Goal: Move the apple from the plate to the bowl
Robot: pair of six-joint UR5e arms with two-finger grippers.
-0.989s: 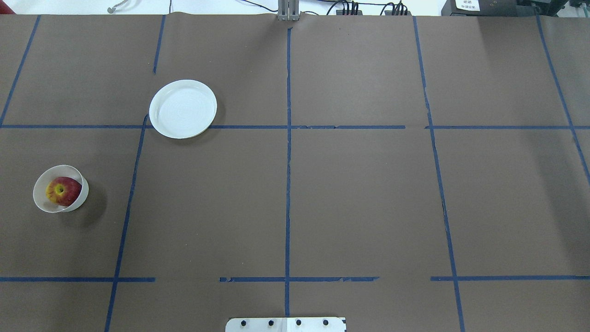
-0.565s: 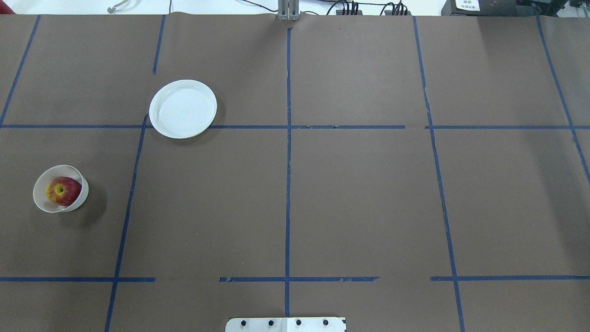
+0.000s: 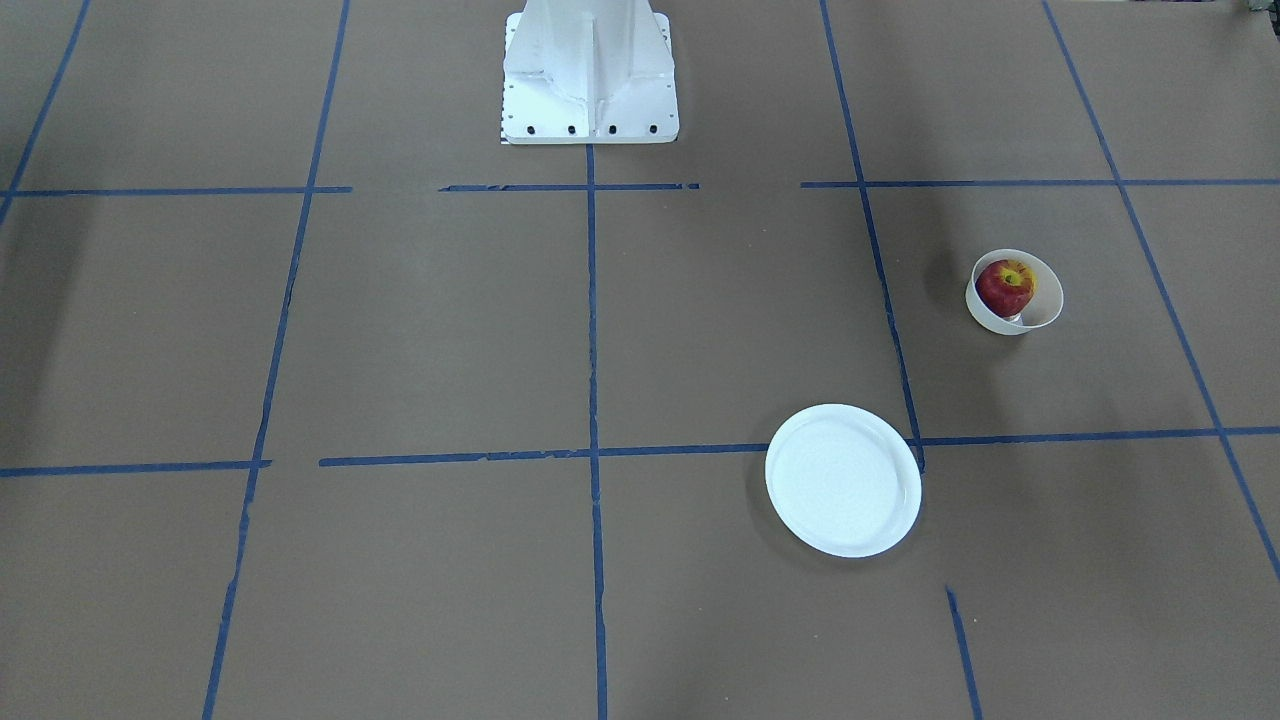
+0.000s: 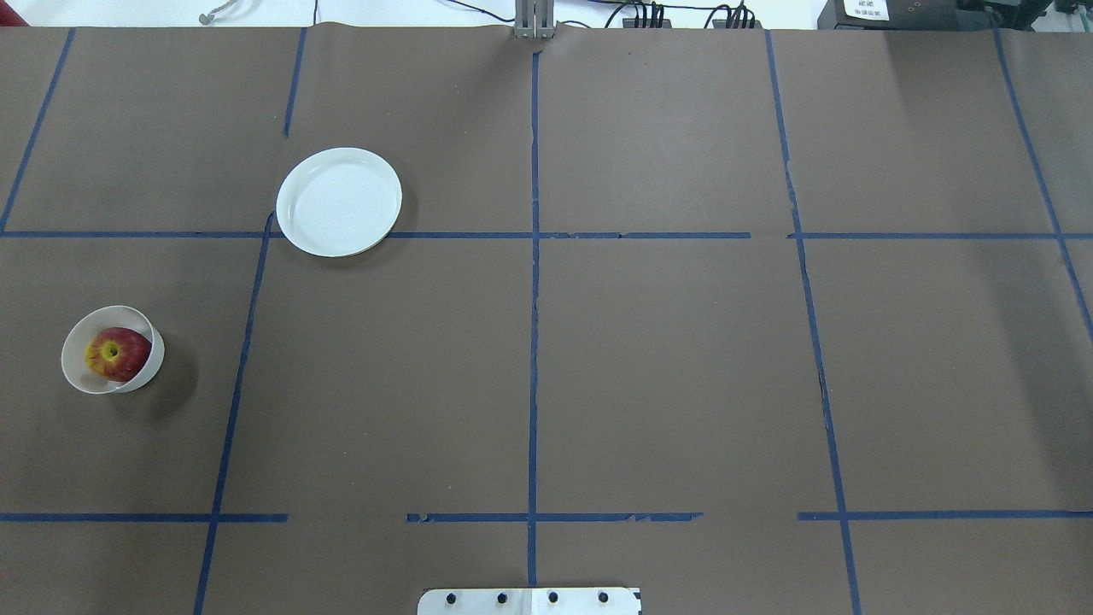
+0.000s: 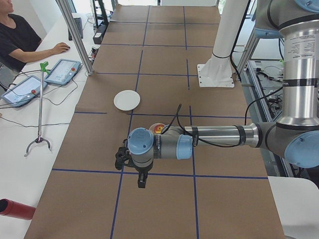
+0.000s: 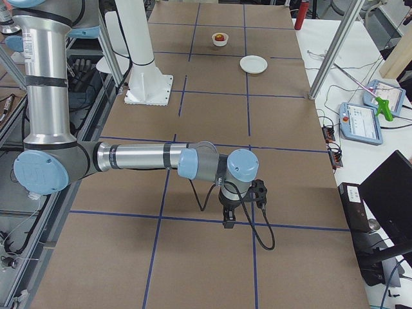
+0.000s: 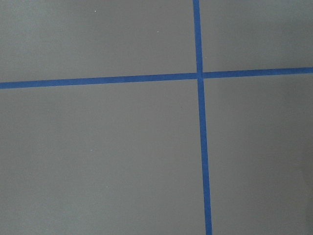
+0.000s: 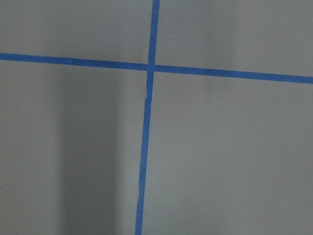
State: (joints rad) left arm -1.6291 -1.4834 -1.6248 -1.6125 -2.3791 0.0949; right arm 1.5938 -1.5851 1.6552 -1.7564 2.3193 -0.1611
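Jaws: can't tell, either side. left gripper (image 5: 141, 182) and right gripper (image 6: 227, 222) show only in the side views, and both wrist cams see just brown table cover (image 4: 666, 376) and a blue tape cross (image 7: 199, 75), no fingers. Nothing visibly held by either.

Both arms are parked in the air near the robot's side of the table, tools pointing down, well apart from the dishes.

apple (image 4: 118, 354) sits inside the bowl (image 4: 155, 360), far out on the robot's left. It fills most of the bowl, and in the front view it lies toward the wall nearer the robot rather than centred. plate (image 4: 339, 202) is bare, well apart from the bowl, further across the table.

Reads as done; nothing left to place.

Risks from here:
- bowl looks thin-walled and light, with an off-centre load, so a nudge could tip it or roll the apple out
- left arm is the nearer one; a low sweep outward could clip the bowl
- a needless re-grasp would undo the placement
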